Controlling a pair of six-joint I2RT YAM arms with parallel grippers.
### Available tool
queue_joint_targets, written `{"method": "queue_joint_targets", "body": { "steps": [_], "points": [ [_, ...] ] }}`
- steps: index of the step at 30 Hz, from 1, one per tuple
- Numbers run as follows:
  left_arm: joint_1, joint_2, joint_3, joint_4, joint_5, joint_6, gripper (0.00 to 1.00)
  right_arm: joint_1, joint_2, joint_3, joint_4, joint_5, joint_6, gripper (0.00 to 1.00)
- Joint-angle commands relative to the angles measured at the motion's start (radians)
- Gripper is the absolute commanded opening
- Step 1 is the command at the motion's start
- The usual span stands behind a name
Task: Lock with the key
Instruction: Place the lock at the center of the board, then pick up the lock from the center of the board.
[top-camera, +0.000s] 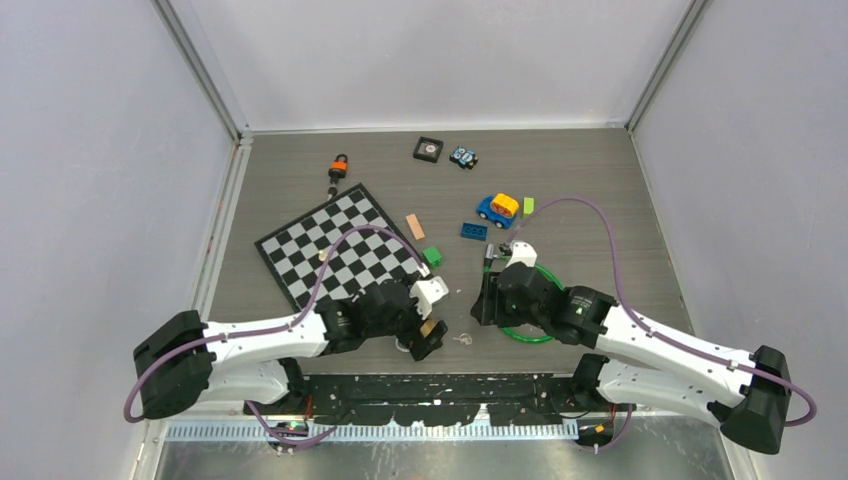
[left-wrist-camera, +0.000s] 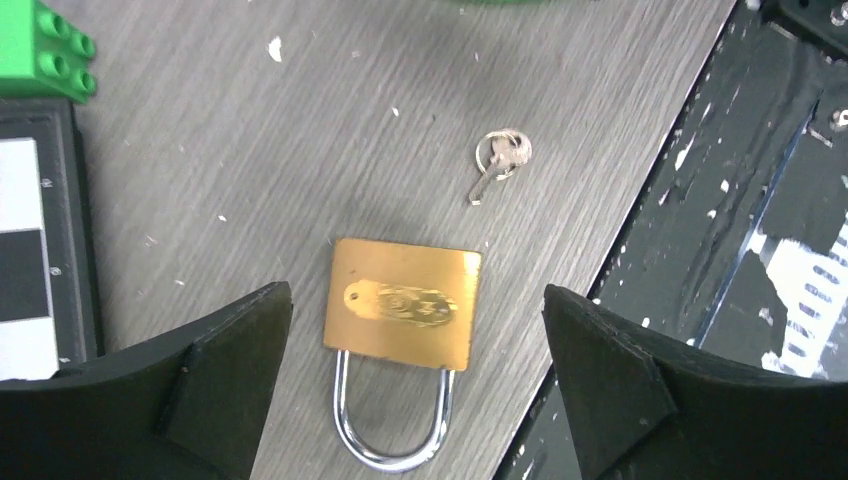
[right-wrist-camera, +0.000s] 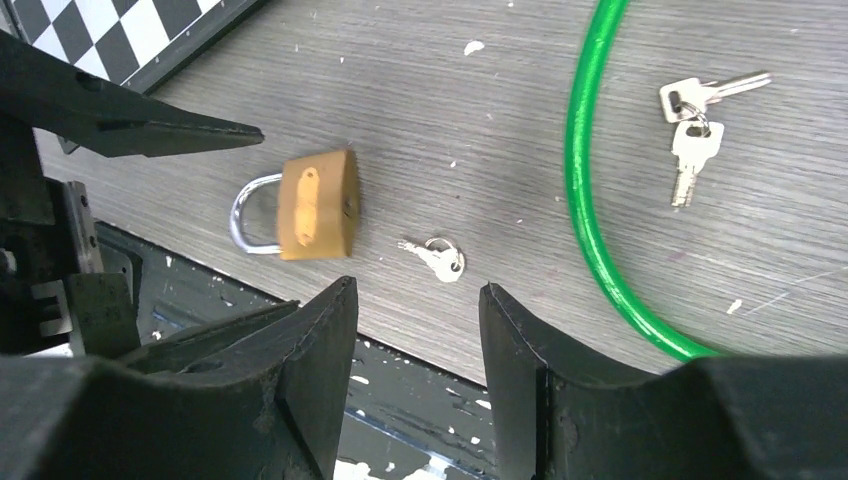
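Note:
A brass padlock lies flat on the wood table, its steel shackle pointing toward the left wrist camera, both legs reaching the body. My left gripper hovers over it, open wide, one finger on each side and touching nothing. A small silver key on a ring lies loose just beyond the padlock. In the right wrist view the padlock and key lie ahead of my right gripper, which is open and empty near the table's front edge. From above, the key lies between both grippers.
A green ring cable and a bunch of spare keys lie right of the key. A chessboard, green brick, toy car and an orange padlock sit farther back. The black base rail borders the table.

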Motion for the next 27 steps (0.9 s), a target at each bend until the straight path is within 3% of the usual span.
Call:
{"method": "queue_joint_targets", "body": {
  "steps": [1,6,12,14,19,23,27],
  "points": [
    [-0.001,-0.026,0.051,0.084,-0.079,-0.035,1.00,-0.004,-0.032,0.018,-0.049,0.083,0.018,0.53],
    [-0.001,-0.065,0.068,0.014,-0.174,-0.078,1.00,-0.005,0.004,0.019,-0.094,0.107,0.050,0.53],
    [0.017,-0.084,0.203,-0.327,-0.445,-0.285,1.00,-0.006,0.138,0.126,-0.183,0.128,0.035,0.49],
    [0.066,-0.084,0.254,-0.419,-0.417,-0.363,1.00,-0.005,0.154,0.143,-0.201,0.192,0.038,0.53],
    [0.124,-0.165,0.214,-0.381,-0.382,-0.453,1.00,-0.005,0.112,0.143,-0.221,0.311,0.031,0.65],
    [0.176,-0.247,0.192,-0.363,-0.391,-0.508,1.00,-0.006,0.033,0.157,-0.352,0.468,0.114,0.67],
    [0.205,-0.281,0.219,-0.415,-0.425,-0.530,1.00,-0.011,-0.082,0.136,-0.402,0.497,0.153,0.68]
  ]
}}
